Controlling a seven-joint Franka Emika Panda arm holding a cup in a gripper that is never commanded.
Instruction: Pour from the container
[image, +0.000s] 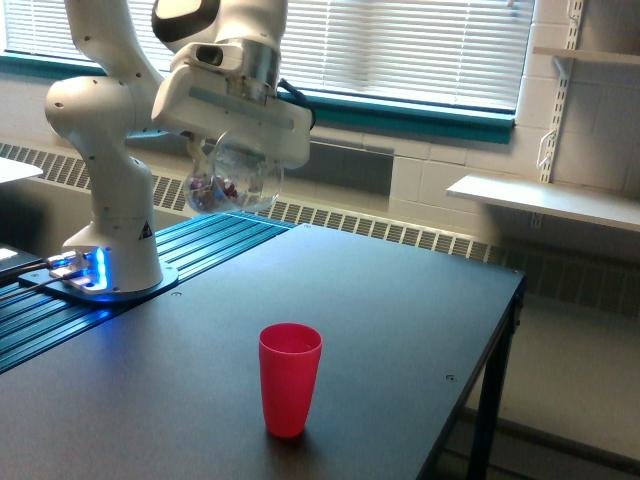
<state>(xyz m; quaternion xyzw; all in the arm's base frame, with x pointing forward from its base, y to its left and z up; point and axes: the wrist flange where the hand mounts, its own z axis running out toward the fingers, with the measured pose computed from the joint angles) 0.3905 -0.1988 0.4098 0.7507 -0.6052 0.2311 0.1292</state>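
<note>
High above the red cup (290, 378), up and toward the exterior view's left of it, hangs 1 clear container (232, 178), tilted over on its side w/ a small heap of pinkish-brown candies (212, 187) sitting in the low end; too small to count them. 1 gripper (233, 150) clamps it from above, fingers closed around the see-through wall, white hand body right over it. Count otherwise: 1 red cup, 1 robot arm (104, 140), 1 black table (400, 330). Red cup stands upright on the table, mouth open, opaque; its inside looks bare red as far as the rim shows, bottom not visible. Container is well apart from the red cup, not over its mouth but off toward the arm's side. Arm's white base (108, 275) w/ blue lights sits on a ribbed dark-teal platform (130, 310) to the exterior view's left of the red cup, just beside the table edge. Behind the red cup, along the wall: radiator grille (400, 235), teal window sill (420, 112), closed blinds (400, 45). Toward the exterior view's right of the red cup, 2 white wall shelves (545, 203), one low, one high. Between container and red cup the air is open; table top around the red cup is bare black.
</note>
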